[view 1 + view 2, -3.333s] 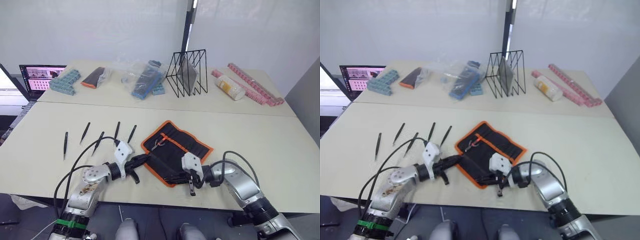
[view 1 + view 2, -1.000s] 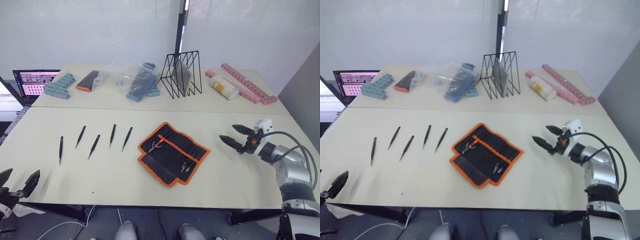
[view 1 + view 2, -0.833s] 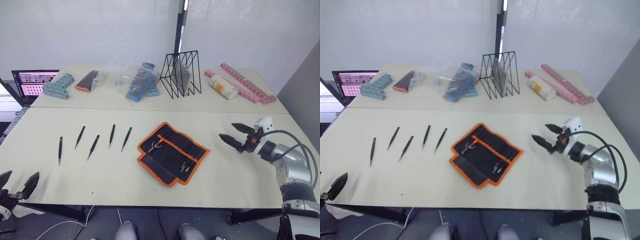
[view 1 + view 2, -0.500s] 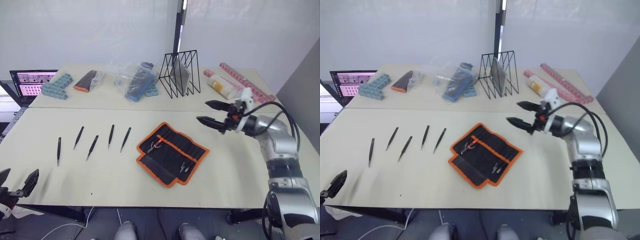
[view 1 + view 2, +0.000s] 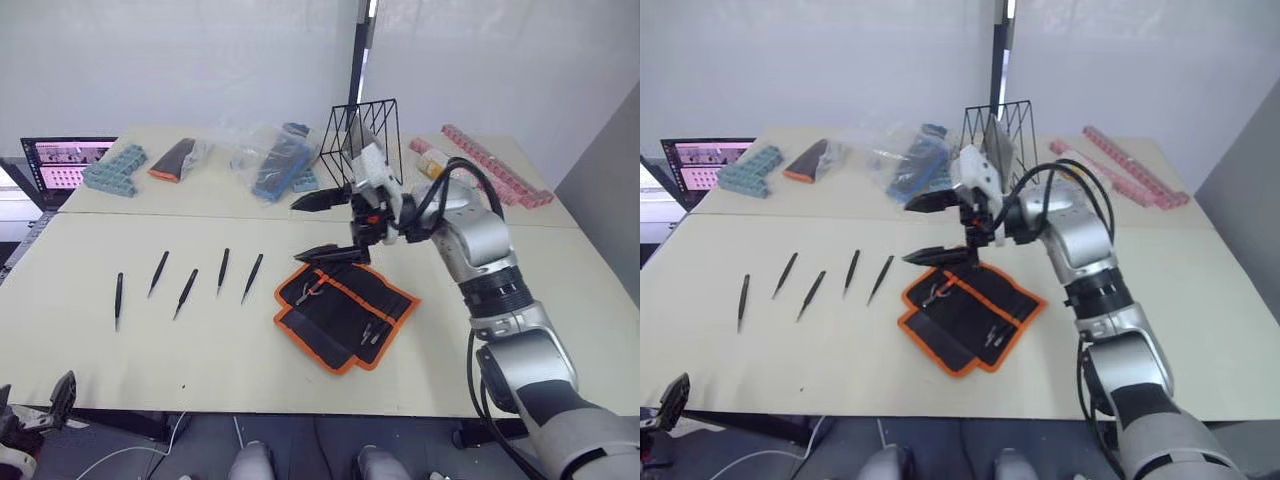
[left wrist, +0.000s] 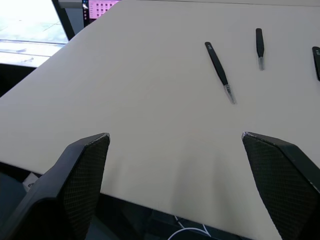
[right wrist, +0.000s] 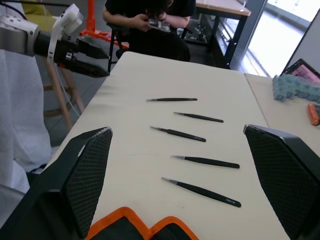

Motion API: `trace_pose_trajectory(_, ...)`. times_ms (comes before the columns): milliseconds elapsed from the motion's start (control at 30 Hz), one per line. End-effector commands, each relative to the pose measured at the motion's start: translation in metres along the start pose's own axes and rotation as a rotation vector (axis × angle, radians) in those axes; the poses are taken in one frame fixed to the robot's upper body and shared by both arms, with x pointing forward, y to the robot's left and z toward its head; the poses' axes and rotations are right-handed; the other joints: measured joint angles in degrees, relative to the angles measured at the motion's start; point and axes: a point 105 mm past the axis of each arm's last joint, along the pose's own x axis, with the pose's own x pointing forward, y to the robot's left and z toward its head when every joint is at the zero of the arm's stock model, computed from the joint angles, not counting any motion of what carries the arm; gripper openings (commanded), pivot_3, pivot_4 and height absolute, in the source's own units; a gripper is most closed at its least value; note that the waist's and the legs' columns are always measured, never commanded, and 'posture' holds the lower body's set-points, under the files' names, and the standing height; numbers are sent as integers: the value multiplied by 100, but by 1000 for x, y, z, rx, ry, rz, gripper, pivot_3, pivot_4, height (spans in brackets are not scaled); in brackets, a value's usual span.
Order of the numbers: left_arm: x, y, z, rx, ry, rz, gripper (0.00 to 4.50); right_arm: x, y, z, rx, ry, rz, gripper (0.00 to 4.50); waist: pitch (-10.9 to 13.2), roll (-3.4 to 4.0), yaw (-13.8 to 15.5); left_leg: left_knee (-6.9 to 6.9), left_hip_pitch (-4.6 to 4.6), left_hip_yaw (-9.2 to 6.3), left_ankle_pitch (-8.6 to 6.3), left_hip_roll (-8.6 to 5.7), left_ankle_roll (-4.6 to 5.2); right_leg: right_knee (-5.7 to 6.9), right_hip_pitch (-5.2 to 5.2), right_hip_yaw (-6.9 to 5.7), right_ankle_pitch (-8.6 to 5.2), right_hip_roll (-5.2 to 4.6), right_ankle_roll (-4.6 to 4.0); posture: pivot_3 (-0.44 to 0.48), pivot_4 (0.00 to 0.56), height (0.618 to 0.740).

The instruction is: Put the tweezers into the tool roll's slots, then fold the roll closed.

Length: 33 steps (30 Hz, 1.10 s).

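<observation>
Hovering wide-open and empty over the tool roll, your right gripper is well clear of the tweezers; left gripper gapes empty too.

The pale table carries five black tweezers in a row. Beside them lies the open tool roll.

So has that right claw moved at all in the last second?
Yes. The right gripper, open, has swung in from the table's right side toward the robot's left, and now hovers over the far corner of the tool roll, near the wire rack.
</observation>
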Motion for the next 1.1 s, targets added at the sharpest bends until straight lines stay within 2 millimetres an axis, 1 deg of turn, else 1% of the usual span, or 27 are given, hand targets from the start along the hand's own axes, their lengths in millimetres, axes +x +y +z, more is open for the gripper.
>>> trace_pose_trajectory(33, -5, -8, 4, 59, -3, 61, 4500, 1, 2, 12, -42, -4, 43, 4473, 0, -1, 7, 5, -10, 0, 0, 0, 0, 0, 2, 1, 0, 0, 0, 0, 150, 713)
trace_pose_trajectory(133, -8, -13, -2, 36, 15, 82, 4500, 3, 4, 13, -29, -8, 77, 4473, 0, -2, -27, 10, -14, -1, 0, 0, 0, 1, 0, 3, 0, 1, 0, 0, 150, 713)
trace_pose_trajectory(233, -7, -12, -5, 8, 22, 121, 4500, 5, 6, 12, -20, -6, 83, 4473, -1, -2, -49, 8, -14, -5, 0, 0, 1, 8, -4, 2, -1, 5, -2, 0, 150, 713)
trace_pose_trajectory(367, 2, -12, -9, -26, 33, 131, 4500, 4, 9, 9, -2, 6, 85, 4473, 0, -2, -51, 6, -14, -5, 0, 0, 1, 10, -6, 3, -1, 4, -2, 0, 150, 713)
trace_pose_trajectory(500, 28, -19, 1, -90, 7, 111, 4500, 1, 10, 7, 26, 22, 67, 4473, 0, -4, -8, 9, -14, -9, 1, -1, 0, 13, -4, 1, -1, 4, -2, 0, 150, 713)
trace_pose_trajectory(633, 56, -20, 10, -58, 28, 111, 4500, -5, 16, 8, 42, 22, 68, 4473, -2, -8, 25, 14, -13, -12, 1, -2, 0, 24, -1, 0, -1, 4, -2, 0, 150, 713)
trace_pose_trajectory(767, 82, -21, 19, -80, 36, 104, 4500, -10, 19, 7, 46, 37, 55, 4473, -2, -8, 10, 13, -12, -13, 1, -4, 0, 40, -8, 0, -1, 4, -2, 0, 150, 713)
trace_pose_trajectory(833, 93, -24, 21, -78, 45, 90, 4500, -11, 18, 7, 43, 40, 41, 4473, -1, -7, 12, 10, -11, -15, 2, -4, 0, 46, -11, 0, -1, 6, -3, 0, 150, 713)
trace_pose_trajectory(967, 111, -34, 14, -71, 80, 61, 4500, -13, 17, 8, 32, 45, 14, 4473, -1, -8, 8, 10, -11, -16, 3, -4, -2, 47, -10, -1, -1, 7, -3, 0, 150, 713)
trace_pose_trajectory(1033, 118, -44, 14, -75, 83, 16, 4500, -14, 17, 8, 31, 46, 5, 4473, -1, -8, 17, 9, -11, -17, 3, -4, -3, 48, -10, -2, -1, 7, -3, 0, 150, 713)
trace_pose_trajectory(1100, 124, -48, 12, -61, 95, 10, 4500, -15, 17, 8, 32, 48, -2, 4473, -1, -8, 31, 8, -11, -18, 3, -4, -3, 48, -11, -3, -1, 7, -3, 0, 150, 713)
